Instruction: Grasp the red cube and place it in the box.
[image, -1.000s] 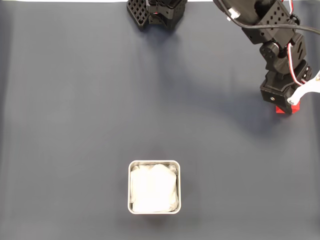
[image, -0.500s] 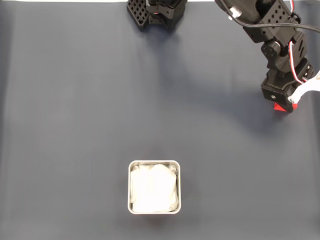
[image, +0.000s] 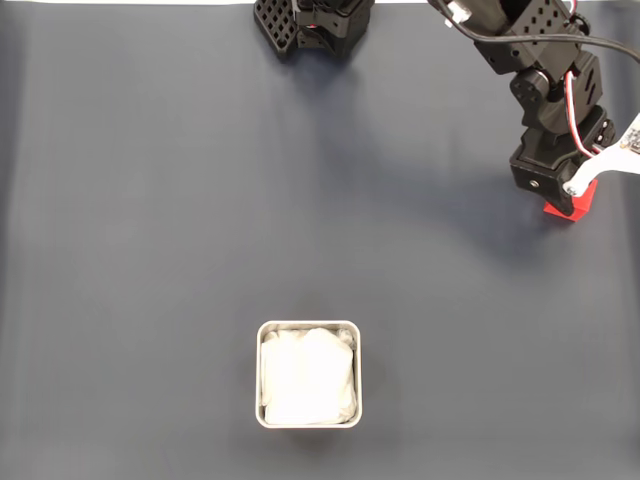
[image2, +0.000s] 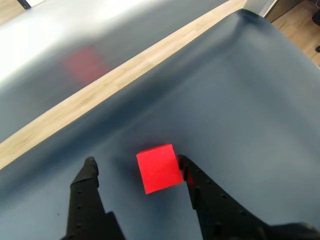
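The red cube (image2: 159, 167) lies on the dark mat between my gripper's (image2: 136, 161) two black fingers. It touches the right finger (image2: 200, 187), and a clear gap separates it from the left finger (image2: 86, 185), so the gripper is open. In the fixed view the cube (image: 570, 206) peeks out under the gripper (image: 572, 192) at the far right of the mat. The box (image: 259, 376), a small square white tray with a crumpled white lining, sits low in the middle, far from the cube.
The arm's black base (image: 315, 25) stands at the top centre of the fixed view. In the wrist view the mat's edge, a wooden strip (image2: 125, 70) and a pale surface lie just beyond the cube. Bare mat (image: 200, 200) stretches between cube and box.
The gripper has shifted a little upward in the fixed view and turned, and the red cube under it now shows slightly higher.
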